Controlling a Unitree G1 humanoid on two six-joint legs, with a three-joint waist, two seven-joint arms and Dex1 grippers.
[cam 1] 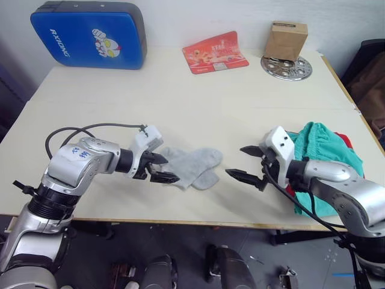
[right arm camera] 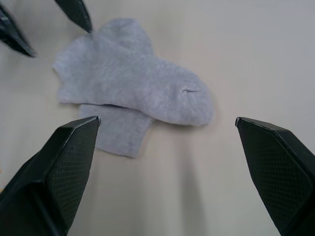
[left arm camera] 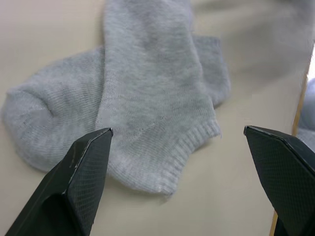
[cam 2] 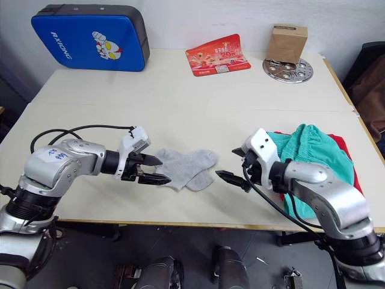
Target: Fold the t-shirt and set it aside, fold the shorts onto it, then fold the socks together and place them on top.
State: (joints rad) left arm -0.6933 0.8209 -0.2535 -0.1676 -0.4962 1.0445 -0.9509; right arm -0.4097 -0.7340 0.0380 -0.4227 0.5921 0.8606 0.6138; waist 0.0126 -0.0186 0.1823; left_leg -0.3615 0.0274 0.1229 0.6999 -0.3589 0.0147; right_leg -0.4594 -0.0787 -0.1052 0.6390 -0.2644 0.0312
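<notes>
Grey socks (cam 1: 194,167) lie overlapped on tabletop (cam 1: 180,102) between your spread-open left hand (cam 1: 160,168) and right hand (cam 1: 245,164); shorts (cam 1: 325,150) already piled on t-shirt (cam 1: 344,139); socks remain.

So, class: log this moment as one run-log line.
light grey knit socks: overlapped on table | left pincer: open beside them | right pincer: open | teal-green shorts: on red t-shirt

**Covered cloth and cut-off edges**

The t-shirt (cam 2: 348,158) lies mostly under the shorts (cam 2: 313,155), with only red slivers visible. One of the socks (right arm camera: 129,88) covers much of the other. The blue padded case (cam 1: 89,34) is near the top edge but not cut off.
</notes>
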